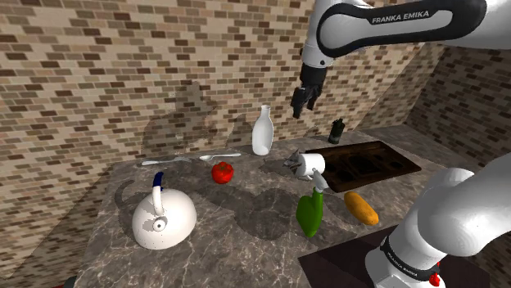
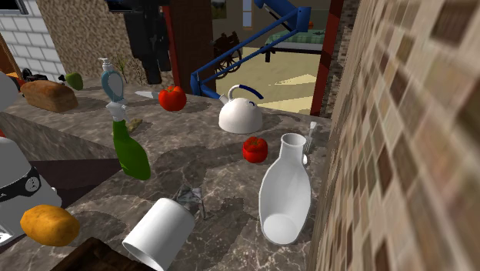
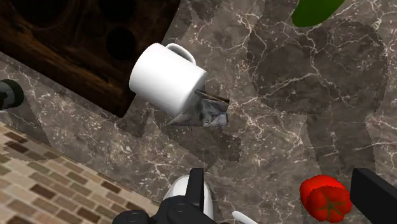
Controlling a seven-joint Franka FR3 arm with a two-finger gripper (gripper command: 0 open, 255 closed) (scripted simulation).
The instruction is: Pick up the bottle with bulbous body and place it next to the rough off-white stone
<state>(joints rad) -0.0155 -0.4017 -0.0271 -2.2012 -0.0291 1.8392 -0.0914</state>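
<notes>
The white bottle (image 1: 262, 131) with a bulbous body and narrow neck stands upright near the brick wall; it is large in the second exterior view (image 2: 285, 192). In the wrist view a part of the bottle (image 3: 179, 189) peeks out beside one finger (image 3: 196, 191). The rough grey-white stone (image 1: 293, 163) (image 2: 190, 199) (image 3: 205, 113) lies against a tipped white mug (image 1: 314, 164) (image 2: 159, 233) (image 3: 167, 77). My gripper (image 1: 305, 100) (image 3: 286, 198) hangs open and empty high above the counter, above and to the shoulder view's right of the bottle.
On the marble counter (image 1: 246, 221) are a red tomato (image 1: 222, 172) (image 3: 326, 197), a white kettle (image 1: 162, 217), a green spray bottle (image 1: 309, 211) and an orange lump (image 1: 361, 208). A dark sink (image 1: 368, 164) and a small dark bottle (image 1: 336, 129) are at the shoulder view's right.
</notes>
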